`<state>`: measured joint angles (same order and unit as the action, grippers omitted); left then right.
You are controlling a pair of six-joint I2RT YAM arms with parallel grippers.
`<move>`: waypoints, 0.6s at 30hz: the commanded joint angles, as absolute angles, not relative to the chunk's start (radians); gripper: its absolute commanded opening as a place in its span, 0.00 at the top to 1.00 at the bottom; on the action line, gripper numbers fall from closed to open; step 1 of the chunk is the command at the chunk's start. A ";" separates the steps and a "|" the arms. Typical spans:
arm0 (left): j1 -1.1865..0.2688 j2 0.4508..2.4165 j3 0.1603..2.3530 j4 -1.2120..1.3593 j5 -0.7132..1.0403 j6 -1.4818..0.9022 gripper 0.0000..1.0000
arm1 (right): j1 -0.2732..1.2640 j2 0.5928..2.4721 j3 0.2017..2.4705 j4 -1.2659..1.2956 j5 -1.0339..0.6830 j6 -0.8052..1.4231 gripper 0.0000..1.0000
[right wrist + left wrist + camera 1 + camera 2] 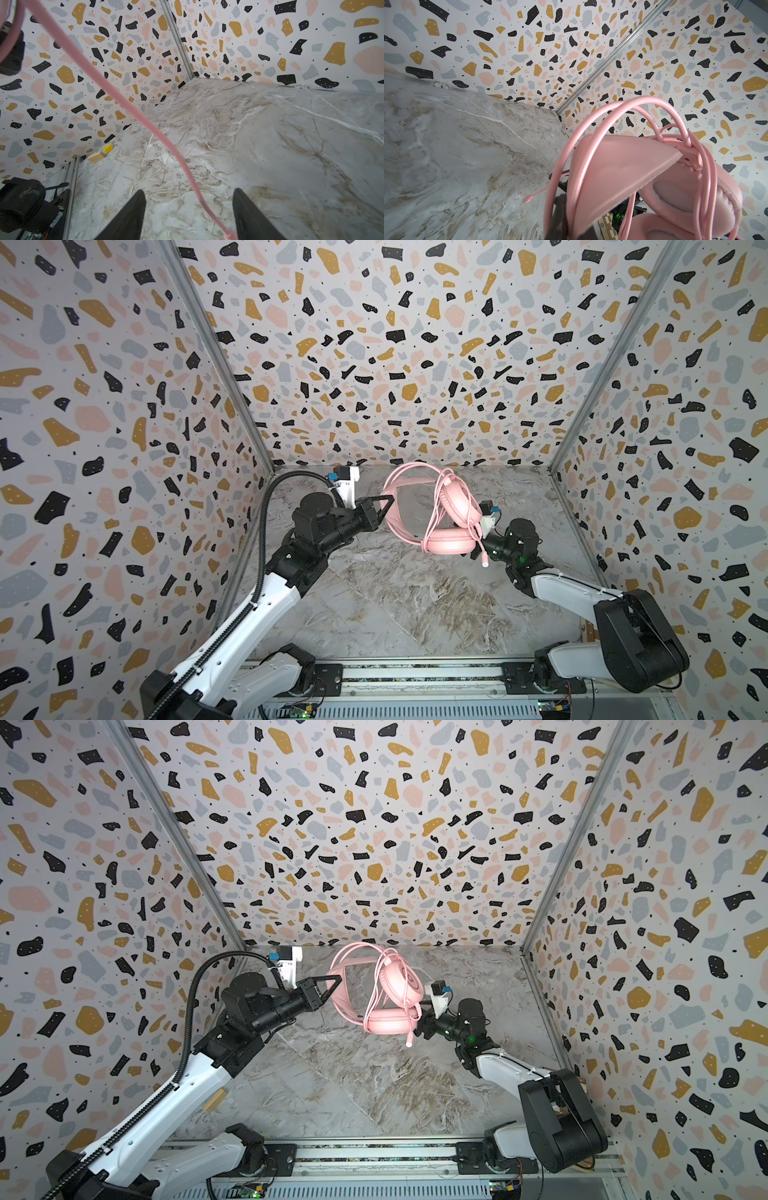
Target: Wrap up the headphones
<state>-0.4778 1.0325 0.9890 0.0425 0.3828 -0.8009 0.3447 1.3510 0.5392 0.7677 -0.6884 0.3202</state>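
In both top views the headphones [451, 497] sit mid-frame, between the left gripper [388, 502] and right gripper [477, 552]. Their plug [484, 562] hangs lower right, seemingly above the table [395, 605].

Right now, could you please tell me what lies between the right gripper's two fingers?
The pink cable of the headphones runs between the open fingers of the right gripper, over the marble tabletop; the right wrist view shows it.

it is bright and even all around me. only soft, faint shadows lie on the table [415, 605]. the walls [83, 406] bend near the edges. up close, the pink cord [166, 141] looks blurry.
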 commanded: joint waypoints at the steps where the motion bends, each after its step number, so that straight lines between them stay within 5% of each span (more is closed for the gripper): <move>1: -0.472 1.009 1.051 0.160 0.407 -0.836 1.00 | 0.340 1.362 0.571 0.793 -0.707 0.327 0.33; 18: -0.472 1.022 1.066 0.156 0.414 -0.835 1.00 | 0.412 1.436 0.624 0.764 -0.735 0.301 0.51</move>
